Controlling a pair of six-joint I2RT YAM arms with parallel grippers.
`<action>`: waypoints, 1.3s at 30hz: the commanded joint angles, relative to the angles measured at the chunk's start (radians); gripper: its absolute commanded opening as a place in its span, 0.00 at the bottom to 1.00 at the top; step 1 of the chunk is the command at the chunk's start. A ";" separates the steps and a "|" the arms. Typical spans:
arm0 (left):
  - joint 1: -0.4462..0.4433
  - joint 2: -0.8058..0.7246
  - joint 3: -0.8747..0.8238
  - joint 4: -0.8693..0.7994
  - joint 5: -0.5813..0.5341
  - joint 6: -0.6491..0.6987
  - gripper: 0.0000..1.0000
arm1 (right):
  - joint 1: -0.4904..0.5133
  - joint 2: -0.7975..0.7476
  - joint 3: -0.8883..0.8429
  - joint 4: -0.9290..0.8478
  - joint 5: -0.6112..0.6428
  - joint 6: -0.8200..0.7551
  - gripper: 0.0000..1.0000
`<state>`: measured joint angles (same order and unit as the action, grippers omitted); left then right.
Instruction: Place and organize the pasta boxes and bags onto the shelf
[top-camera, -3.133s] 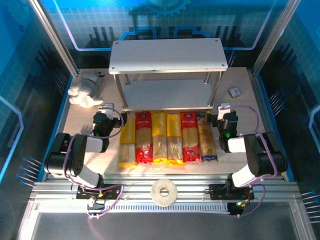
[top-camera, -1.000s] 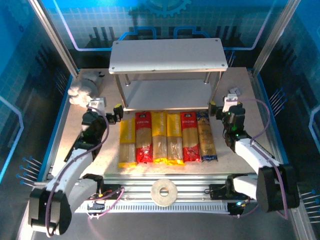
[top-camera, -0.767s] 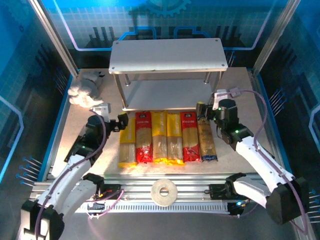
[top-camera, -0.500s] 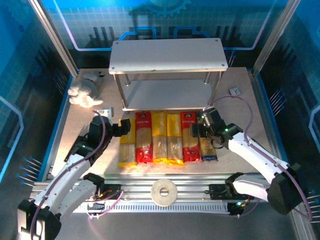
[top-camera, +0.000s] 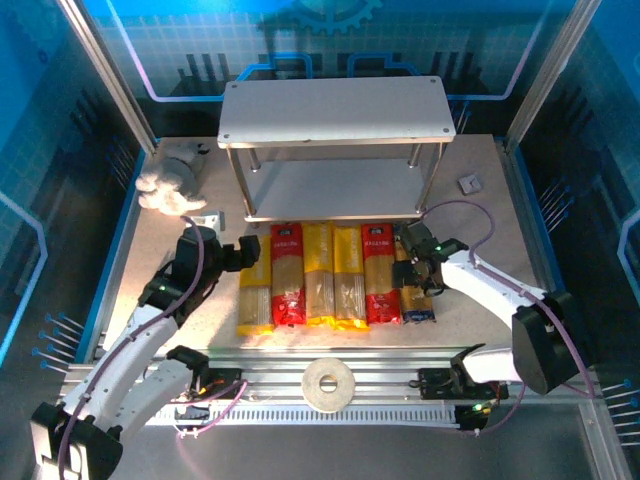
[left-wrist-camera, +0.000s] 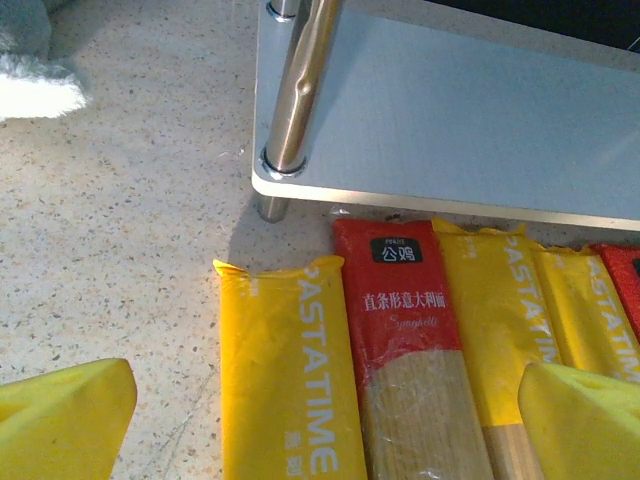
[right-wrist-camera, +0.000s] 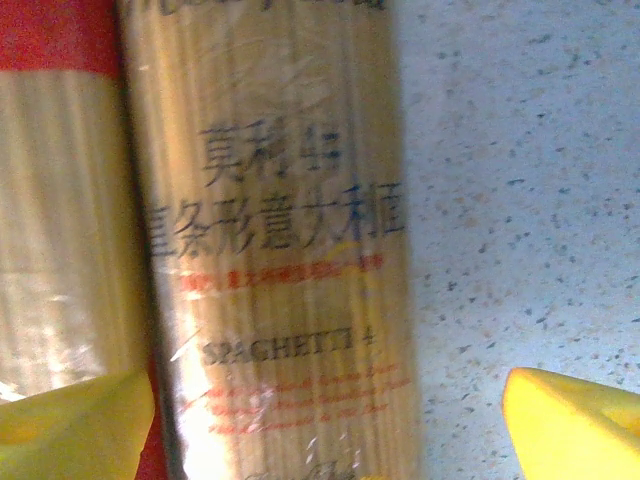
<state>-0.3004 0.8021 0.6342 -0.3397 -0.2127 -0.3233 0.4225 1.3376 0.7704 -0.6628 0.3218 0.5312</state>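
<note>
Top external view: you had six spaghetti packs lying flat on the desk, side by side in one row just in front of the shelf, none of them on it. Left to right they ran yellow, red, yellow, yellow, red, then the clear/tan pack with its dark blue end toward the arm bases. Both shelf boards were bare.

Your left claw sat at the left end of the row, by the far end of the leftmost yellow pack. In the left wrist view, the left claw had its yellow fingers spread wide apart, gripping nothing. One finger was over bare desk and the other over the yellow packs further right. The leftmost yellow pack and a red pack lay between them, and a shelf leg stood just beyond.

Your right claw was low over the clear/tan pack. In the right wrist view, the right claw was parted and straddled the clear/tan pack. One finger was at the seam with the neighbouring red pack, the other over bare desk clear of the pack. Not clamped; can't tell contact on the seam side.

A white fuzzy thing lay left of the shelf.
</note>
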 joint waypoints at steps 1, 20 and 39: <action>-0.008 -0.007 0.021 -0.020 0.012 -0.024 0.99 | -0.041 0.011 -0.007 0.017 -0.025 -0.012 0.90; -0.008 0.022 0.010 0.016 -0.002 -0.019 0.99 | -0.060 0.152 0.038 0.040 -0.131 -0.042 0.92; -0.006 0.008 0.010 0.015 -0.012 -0.018 0.99 | -0.060 0.144 0.045 0.003 -0.181 -0.061 0.33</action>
<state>-0.3004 0.8238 0.6342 -0.3325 -0.2134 -0.3412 0.3698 1.5188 0.8165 -0.6209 0.1673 0.4713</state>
